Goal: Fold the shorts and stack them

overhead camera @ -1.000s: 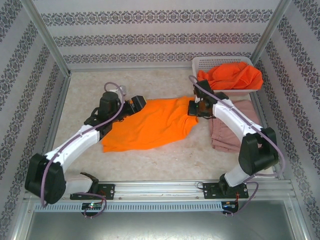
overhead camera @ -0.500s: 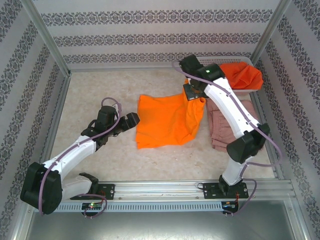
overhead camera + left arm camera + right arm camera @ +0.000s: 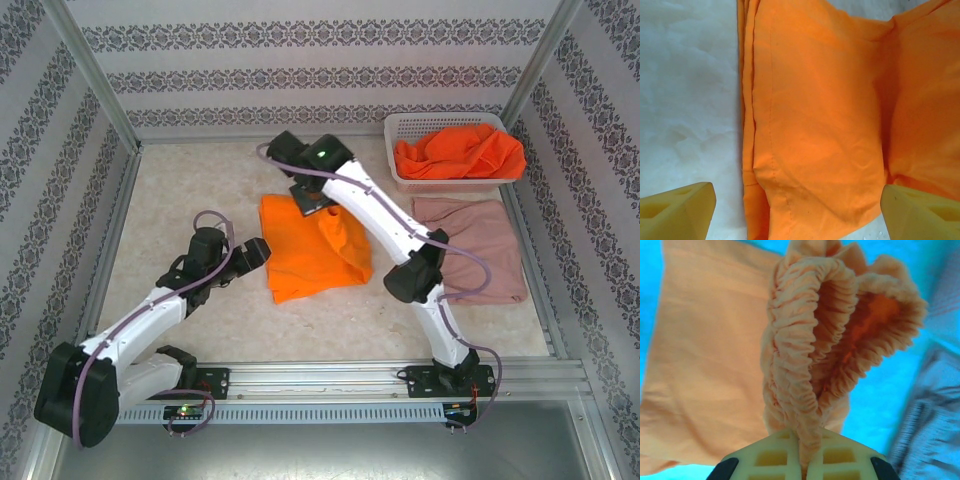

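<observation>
The orange shorts (image 3: 312, 250) lie on the counter (image 3: 200, 180) to the left of the basket (image 3: 440, 184), well apart from it, with one side lapped over the other. Your right arm (image 3: 385, 220) reaches to the middle of their edge farthest from you. The right jaws pinch the gathered waistband (image 3: 800, 390), which bunches up out of them, probably so the fold can be laid square along that edge. The left jaws stand spread, low over the cloth edge farthest from the basket, gripping nothing; I judge they wait to pin or straighten that edge. The pink shorts (image 3: 470, 250) lie flat just in front of the basket, likely the base of your stack. The orange heap (image 3: 460, 150) sits inside the basket, not yet folded.
</observation>
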You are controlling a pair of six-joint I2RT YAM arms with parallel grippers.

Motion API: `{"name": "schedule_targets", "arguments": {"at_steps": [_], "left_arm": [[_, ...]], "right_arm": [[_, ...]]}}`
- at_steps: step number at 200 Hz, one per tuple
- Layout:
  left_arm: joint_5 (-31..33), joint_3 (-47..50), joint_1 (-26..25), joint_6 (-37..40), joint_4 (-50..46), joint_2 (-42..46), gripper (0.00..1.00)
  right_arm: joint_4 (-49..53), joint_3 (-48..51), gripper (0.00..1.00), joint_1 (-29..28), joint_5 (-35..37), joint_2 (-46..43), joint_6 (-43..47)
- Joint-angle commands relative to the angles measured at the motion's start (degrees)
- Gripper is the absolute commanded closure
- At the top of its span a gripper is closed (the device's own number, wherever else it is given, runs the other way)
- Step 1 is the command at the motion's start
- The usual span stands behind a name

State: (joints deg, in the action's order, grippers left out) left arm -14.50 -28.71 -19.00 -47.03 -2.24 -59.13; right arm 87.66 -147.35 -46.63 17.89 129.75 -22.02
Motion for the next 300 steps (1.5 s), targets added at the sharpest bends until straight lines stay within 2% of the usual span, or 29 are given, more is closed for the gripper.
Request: {"name": "schedule_targets", "arguments": {"at_steps": [1,17,32,48,63,85,100,131,149,190,222,252,272,300], "left_arm": [[5.89,1.6,0.78,-2.69,-0.66,4.97,0.12],[8.96,2.0,1.01,-3.27,-2.55,9.1,0.09],[11.57,1.65,1.25,-3.77,-4.99,13.08,0.05],[12.08,0.91,1.48,-4.04,-5.6,16.13,0.02],[10.68,-0.08,1.48,-4.31,-4.79,16.48,0.01],[5.48,-2.29,1.51,-4.57,-2.18,12.01,0.01],[1.43,-4.09,1.44,-4.92,-0.1,7.47,0.03],[-5.79,-7.73,1.23,-6.0,5.04,-2.03,0.07],[-7.47,-9.72,0.33,-7.2,9.34,-6.54,0.06],[-10.43,-12.9,-1.48,-12.15,20.04,-17.33,0.06],[-10.72,-12.84,-2.62,-13.59,23.08,-20.38,0.06],[-10.28,-11.01,-2.7,-14.78,24.21,-19.46,0.05],[-10.14,-10.1,-3.13,-15.42,24.87,-19.34,0.04],[-10.15,-8.89,-3.85,-16.06,27.25,-22.7,0.03]], "right_arm": [[-6.0,-1.91,0.68,-2.4,-14.96,4.3,-5.36],[-12.06,-1.57,0.53,-1.96,-30.62,5.31,-8.12],[-18.94,2.58,0.39,-0.95,-37.81,1.77,-10.25],[-27.37,12.66,0.33,0.77,-38.38,-6.21,-11.16],[-36.51,26.15,0.29,3.35,-38.59,-14.71,-13.28],[-52.43,47.09,0.26,8.7,-41.73,-25.29,-20.07],[-57.49,56.1,0.23,11.83,-42.85,-29.39,-22.05],[-60.06,65.25,0.19,15.9,-43.36,-31.68,-20.35],[-63.37,70.01,0.18,17.8,-44.61,-31.0,-21.77],[-79.88,81.73,0.17,18.87,-50.55,-25.39,-30.45],[-85.29,86.83,0.17,15.39,-53.25,-21.56,-34.17],[-85.81,89.24,0.16,9.48,-55.05,-28.04,-33.77],[-81.46,91.35,0.15,9.46,-50.18,-36.45,-30.16],[-74.46,94.3,0.11,13.51,-40.05,-45.58,-21.81]]}}
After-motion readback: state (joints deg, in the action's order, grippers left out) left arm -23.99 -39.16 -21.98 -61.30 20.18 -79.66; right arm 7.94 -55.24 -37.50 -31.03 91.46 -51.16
